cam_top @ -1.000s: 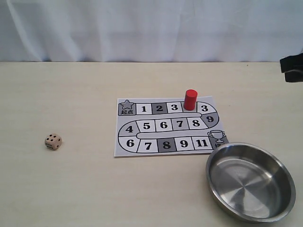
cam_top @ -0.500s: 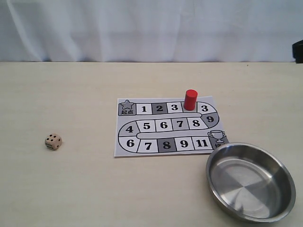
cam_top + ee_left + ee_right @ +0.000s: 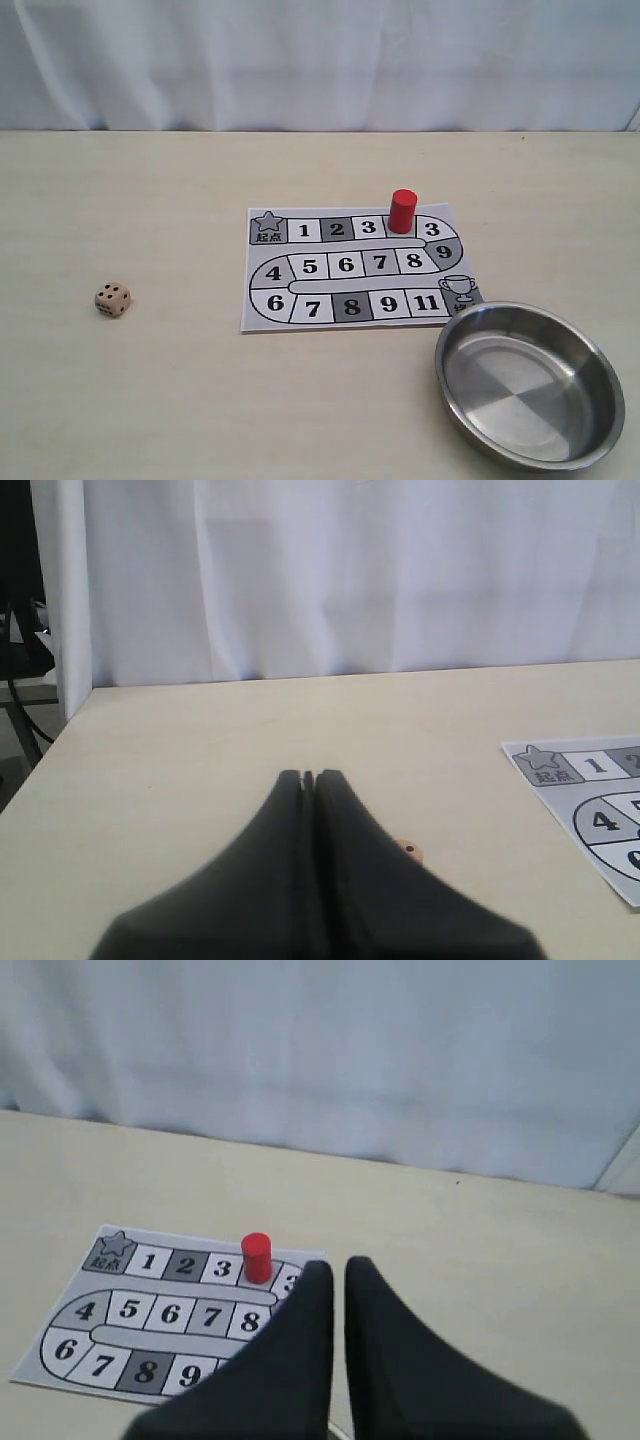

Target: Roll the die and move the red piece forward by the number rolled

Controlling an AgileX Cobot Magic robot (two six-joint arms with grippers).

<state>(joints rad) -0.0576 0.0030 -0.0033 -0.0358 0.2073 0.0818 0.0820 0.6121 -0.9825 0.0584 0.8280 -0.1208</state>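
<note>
Lower right sits a shiny round steel bowl (image 3: 452,345); at left, the beige cube die (image 3: 112,299) rests on the matte tabletop (image 3: 150,200). Farther back, right of centre, the smooth cylindrical red piece (image 3: 402,211) stands on the paper board (image 3: 345,285). The tapered black left hand (image 3: 308,777) and right hand (image 3: 338,1270) are pinched closed, empty.

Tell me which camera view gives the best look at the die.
The exterior view: the die sits whole and unobstructed on the table, left of the board, with its pips visible. The left wrist view shows only a sliver of it behind the shut left claw. The right wrist view does not show it.
</note>
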